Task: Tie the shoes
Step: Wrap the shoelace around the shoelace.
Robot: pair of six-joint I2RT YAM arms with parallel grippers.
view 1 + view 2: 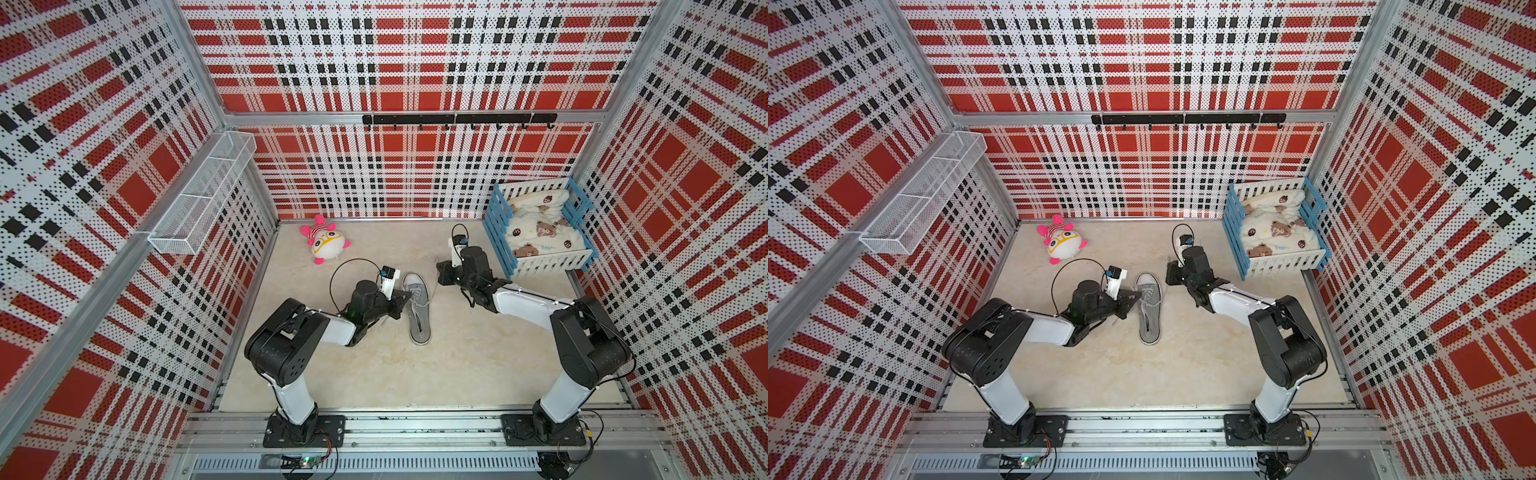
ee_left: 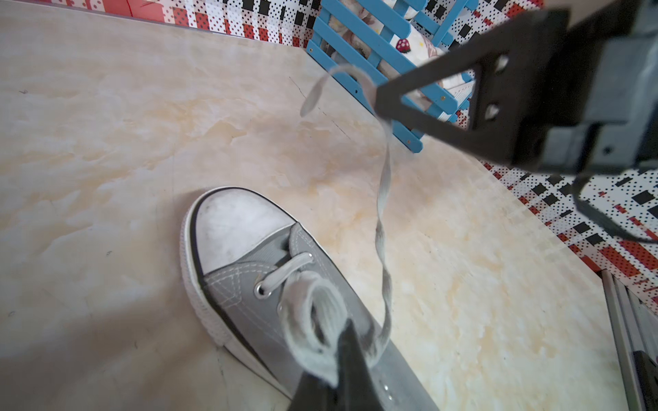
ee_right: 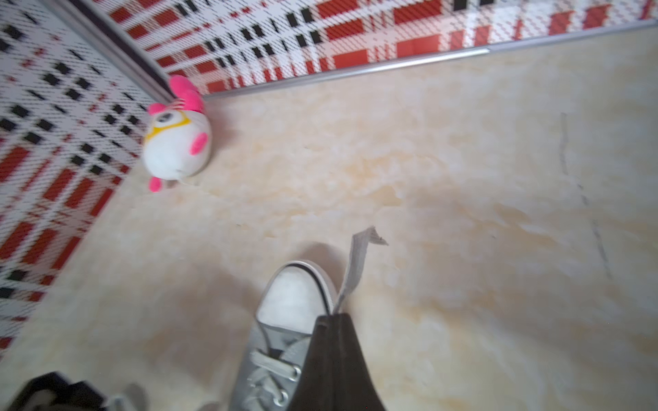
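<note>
Sneaker heel outside wrist views; left claw tight on lace loop, right claw on lace end.

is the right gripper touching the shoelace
Touching. In the right wrist view the shoelace comes straight out from between the shut tips of the right gripper, pinched there.

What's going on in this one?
Two robot arms are tying a grey sneaker on the table. The left hand is shut on a lace loop above the eyelets. The right hand pinches the other lace, stretched up and away from the shoe. No finished bow shows yet.
</note>
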